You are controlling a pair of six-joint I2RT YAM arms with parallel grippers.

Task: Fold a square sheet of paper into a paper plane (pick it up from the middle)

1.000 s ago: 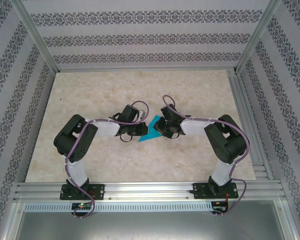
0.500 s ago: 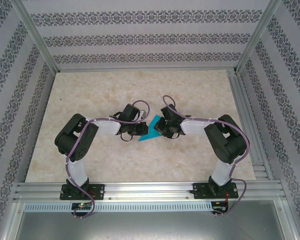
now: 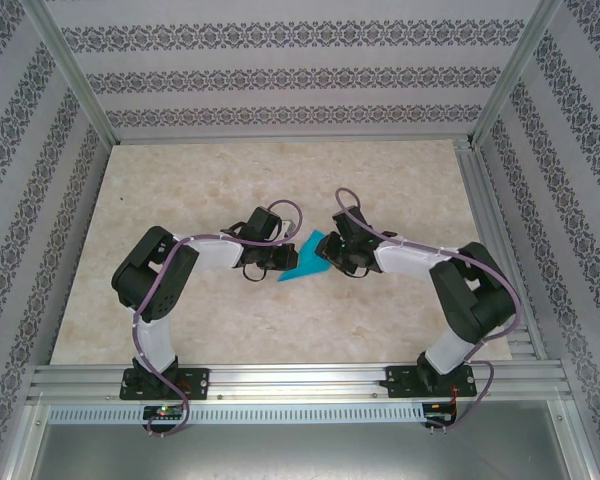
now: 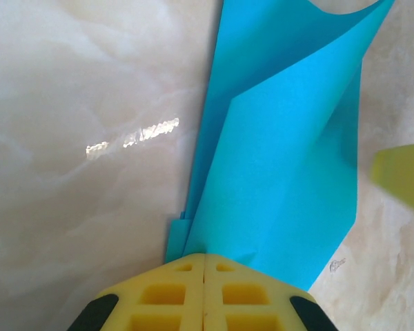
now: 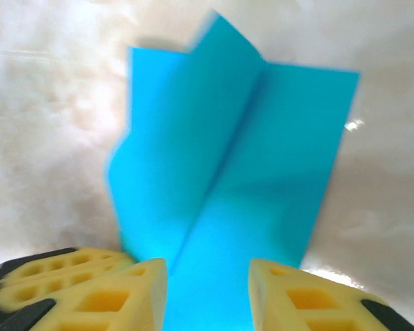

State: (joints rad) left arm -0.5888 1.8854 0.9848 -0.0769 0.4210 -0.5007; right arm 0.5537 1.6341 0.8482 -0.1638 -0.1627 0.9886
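Turquoise folded sheet [image 3: 305, 260] pinched in left tool [image 4: 204, 258]; right tool [image 5: 207, 276] parted opposite.

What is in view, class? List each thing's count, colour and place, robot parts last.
table: one, pale marbled beige, under everything.
paper: one, turquoise-blue, partly folded, middle of the table.
walls: three, white with grey patterned bands, around the table.
frame: one, silver metal, along the near edge.
left arm, right arm: two, black and white, bolted at the near edge.
left hand: one, yellow fingers, shut on the paper.
right hand: one, yellow fingers, open at the paper.
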